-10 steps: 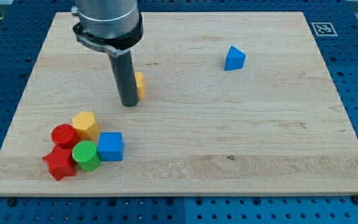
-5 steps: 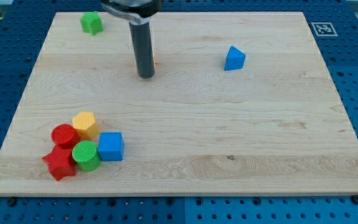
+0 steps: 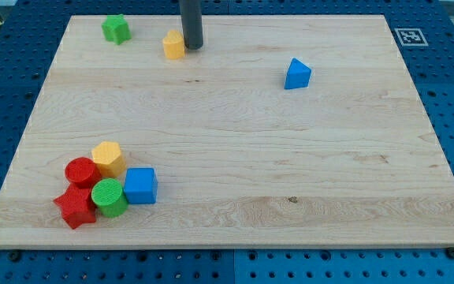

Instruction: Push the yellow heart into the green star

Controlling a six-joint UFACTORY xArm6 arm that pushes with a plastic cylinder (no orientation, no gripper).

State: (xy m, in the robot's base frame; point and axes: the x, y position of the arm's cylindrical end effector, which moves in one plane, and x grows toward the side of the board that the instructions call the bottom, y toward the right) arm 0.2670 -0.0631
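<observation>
The yellow heart (image 3: pixel 173 45) lies near the view's top, left of centre on the wooden board (image 3: pixel 290 158). The green star (image 3: pixel 116 28) sits in the board's top-left corner, apart from the heart, up and to its left. My tip (image 3: pixel 192 46) stands right beside the heart on its right side, touching or nearly touching it. The rod rises out of the view's top edge.
A blue triangular block (image 3: pixel 296 74) sits right of centre near the top. At bottom left a cluster holds a yellow hexagonal block (image 3: pixel 109 158), a red cylinder (image 3: pixel 80 171), a red star (image 3: pixel 75 207), a green cylinder (image 3: pixel 109 197) and a blue cube (image 3: pixel 140 185).
My tip has moved up the view and slightly right, pushing the yellow heart toward the top. The heart now shows on the tip's left, closer to the green star.
</observation>
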